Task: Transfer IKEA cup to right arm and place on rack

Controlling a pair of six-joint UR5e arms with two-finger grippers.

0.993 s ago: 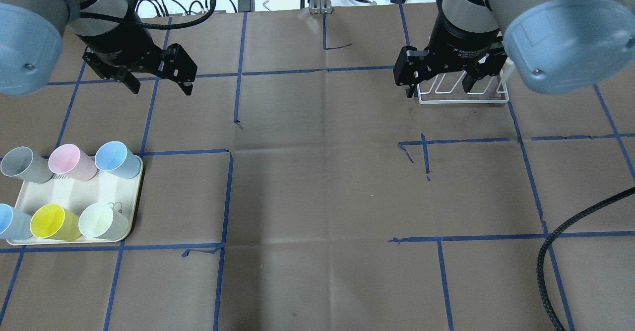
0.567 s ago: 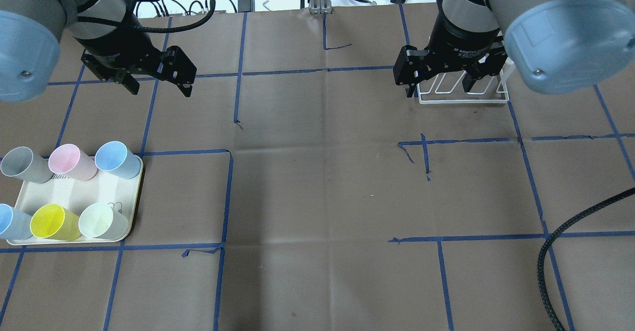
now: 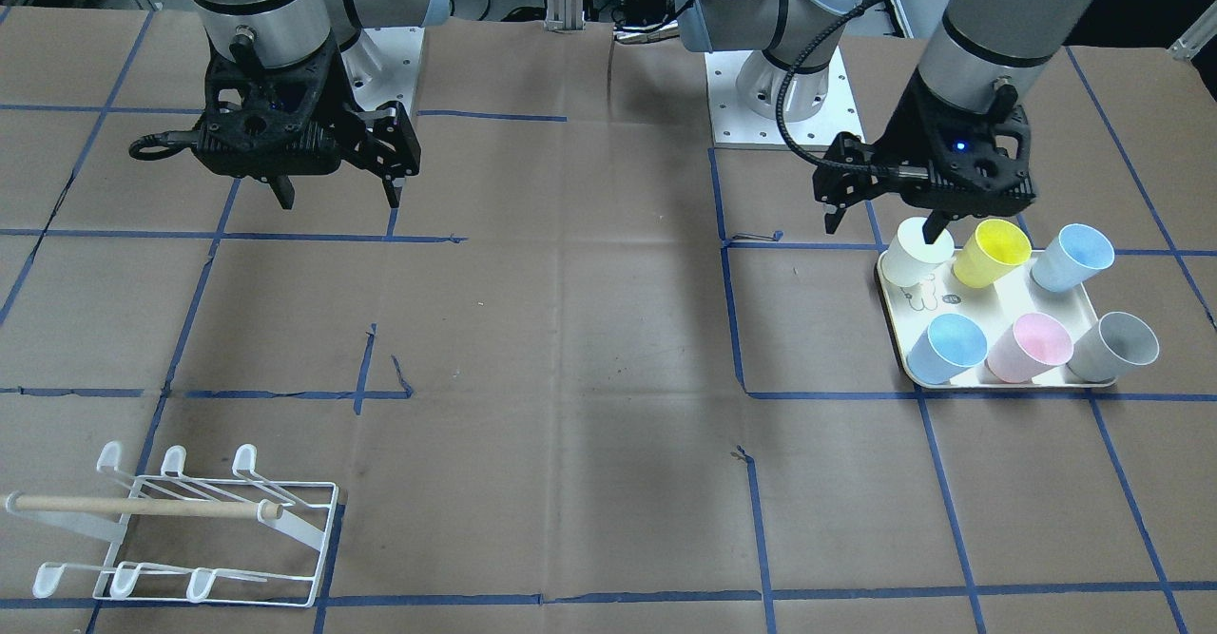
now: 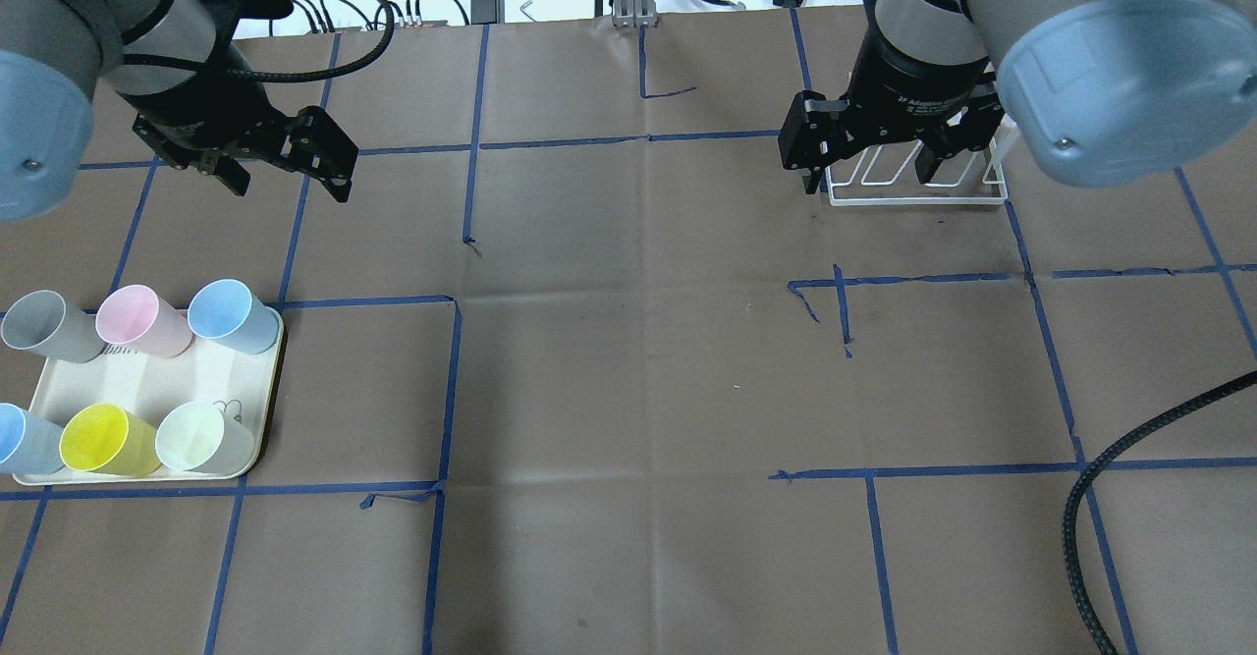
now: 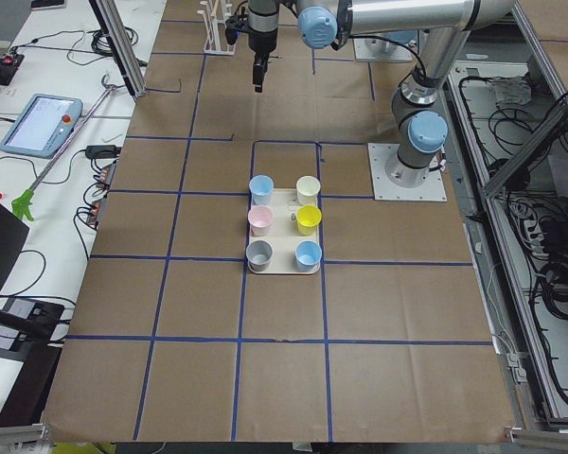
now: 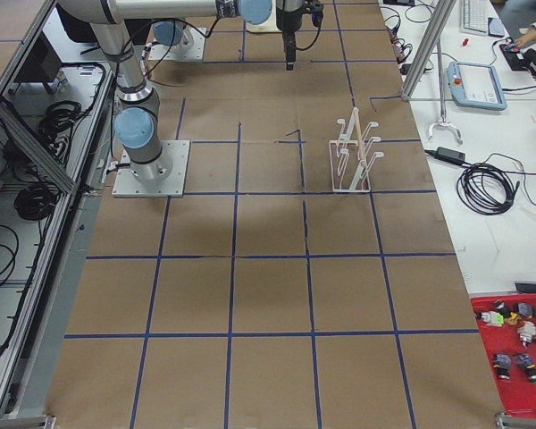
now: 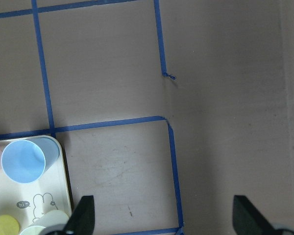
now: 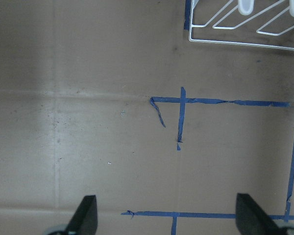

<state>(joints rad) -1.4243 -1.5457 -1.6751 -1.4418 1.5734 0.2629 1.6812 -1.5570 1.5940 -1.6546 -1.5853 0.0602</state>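
Fingers (image 7: 83, 215) of our left gripper (image 4: 292, 189) stand wide apart with nothing between them, and we see the right gripper (image 3: 338, 202) spread wide and empty too. We find six IKEA cups (image 4: 226, 309), open ends up, in two rows of three on the cream tray (image 4: 147, 380) at the table's (image 4: 638, 341) left end, with the left gripper hovering nearby and touching none. We mark the rack (image 4: 918, 202) on the far right side, near the raised right gripper.
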